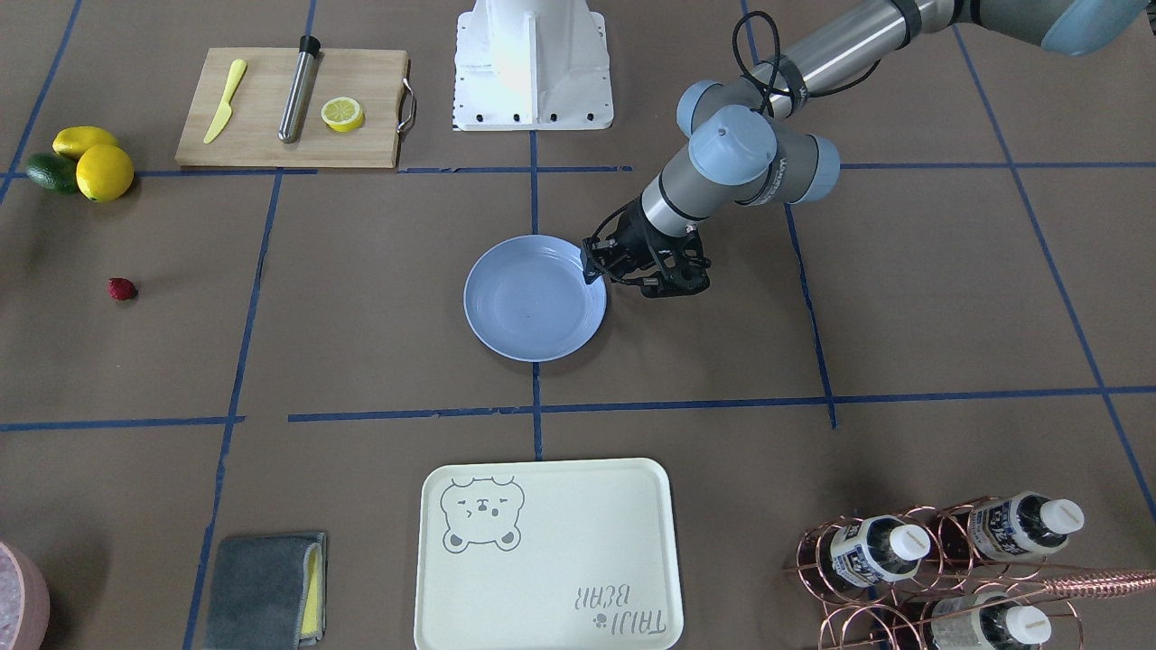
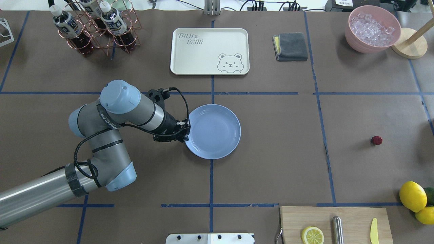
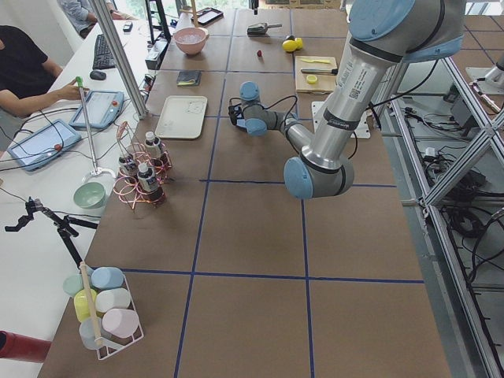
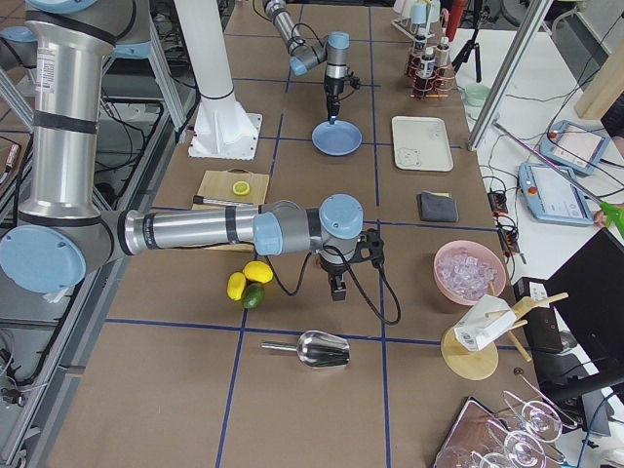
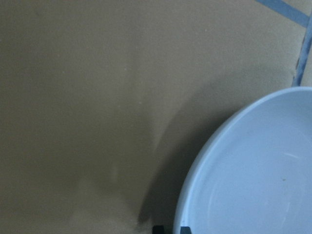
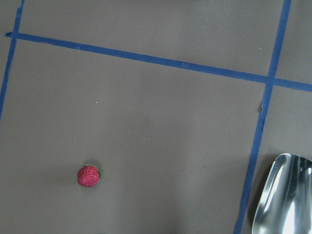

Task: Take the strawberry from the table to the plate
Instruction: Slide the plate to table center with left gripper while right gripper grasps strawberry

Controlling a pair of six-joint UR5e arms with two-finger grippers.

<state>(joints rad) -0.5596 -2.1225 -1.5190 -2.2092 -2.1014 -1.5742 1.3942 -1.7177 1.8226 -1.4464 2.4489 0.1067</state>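
Observation:
The strawberry [image 1: 122, 289] [image 2: 376, 140] is a tiny dark-red berry lying alone on the brown table [image 2: 278, 152], far from the plate on the right arm's side. It shows low and left in the right wrist view [image 6: 88, 176]. The light-blue plate [image 2: 217, 132] [image 1: 533, 302] sits flat at the table's middle with nothing in it. My left gripper [image 2: 185, 132] [image 1: 596, 269] points down at the plate's rim, its fingertips [image 5: 158, 229] close together around that rim. My right gripper [image 4: 338, 290] hangs above the table near the berry; whether it is open or shut I cannot tell.
A cutting board [image 2: 335, 220] holds a lemon half, a metal rod and a yellow knife. Two lemons [image 2: 413, 196] and an avocado lie beside it. A metal scoop [image 6: 285, 195] is near the right wrist. The bear tray [image 2: 210, 51], grey cloth [image 2: 291, 46], ice bowl [image 2: 372, 28] and bottle rack [image 2: 95, 30] line the far edge.

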